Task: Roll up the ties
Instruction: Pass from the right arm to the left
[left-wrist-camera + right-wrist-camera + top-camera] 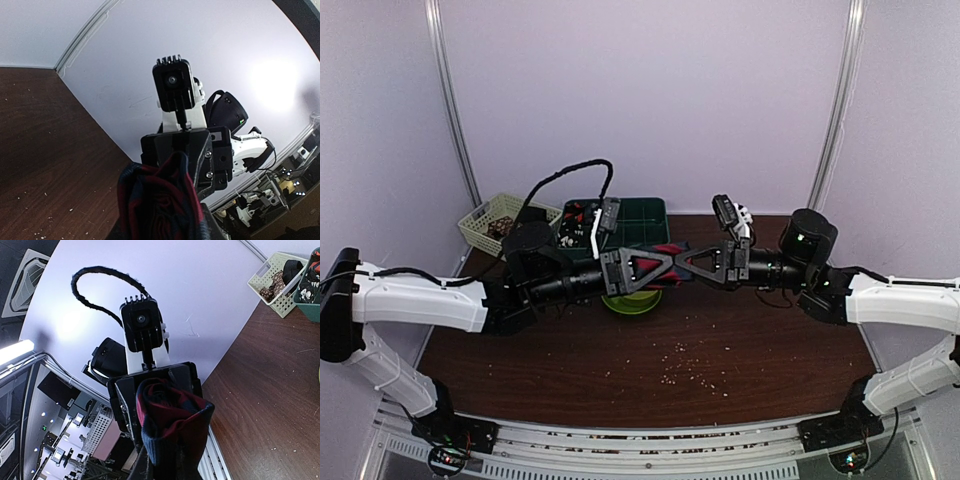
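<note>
As seen from the top view, table (770,350): dark wood, arms bolted at its near edge.
Left arm (420,300): extended in from the left, forearm held level above the table.
Right arm (900,300): extended in from the right, mirrored; the two are met tip to tip over mid-table.
Bin (640,212): dark green, at the back edge behind the grippers; dark fabric with a white pattern is seen inside.
Basket (495,215): cream, slotted, just left of the bin; small dark and brown items inside, not identifiable.
Bowl (632,302): lime green, set on the table under the left gripper and partly hidden by it.
Tie (665,249): red and navy stripes, bunched into a wad, held off the table between the grippers, above the bowl; the low centre of both wrist views is filled by it.
Left gripper (670,263): clamped on the tie.
Right gripper (680,263): clamped on the tie, opposite side.
Crumbs (690,372): pale, scattered over the near half of the table.
</note>
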